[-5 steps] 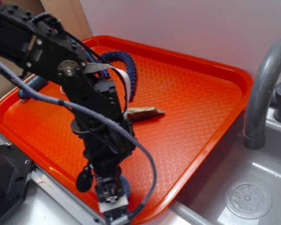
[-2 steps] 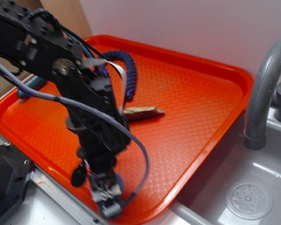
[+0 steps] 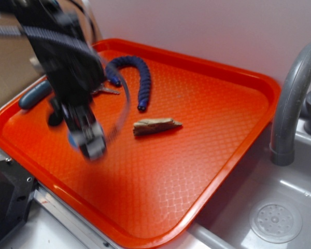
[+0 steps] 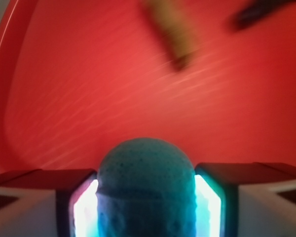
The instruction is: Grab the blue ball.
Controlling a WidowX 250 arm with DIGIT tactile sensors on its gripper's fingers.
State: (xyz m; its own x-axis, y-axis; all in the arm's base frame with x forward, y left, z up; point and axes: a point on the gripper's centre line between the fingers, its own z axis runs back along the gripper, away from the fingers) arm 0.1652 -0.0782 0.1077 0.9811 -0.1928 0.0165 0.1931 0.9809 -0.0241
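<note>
I am seeing the blue ball (image 4: 145, 190) sitting squarely between the two fingers (image 4: 37, 202) in the wrist view, both inner faces pressing against its sides, so the jaws are closed narrow on it and holding it. In the exterior view only a sliver of blue (image 3: 72, 140) is showing at the gripper (image 3: 88, 140), which is blurred with motion and hanging above the orange tray (image 3: 207, 104), toward the tray's 9 o'clock side. I cannot tell from that view how far off the surface it is hanging.

From the gripper, a brown scrap (image 3: 156, 125) is lying at about 3 o'clock near the tray's middle, a dark blue rope (image 3: 140, 78) is curling at 1 o'clock, and a grey-blue capsule (image 3: 35, 94) is resting at 10 o'clock on the tray's rim.

I am judging the grab as essentially made and the lift as the step in hand. The next move is calling for steady squeeze pressure while raising, since a round ball could slip out under a jerky motion.
</note>
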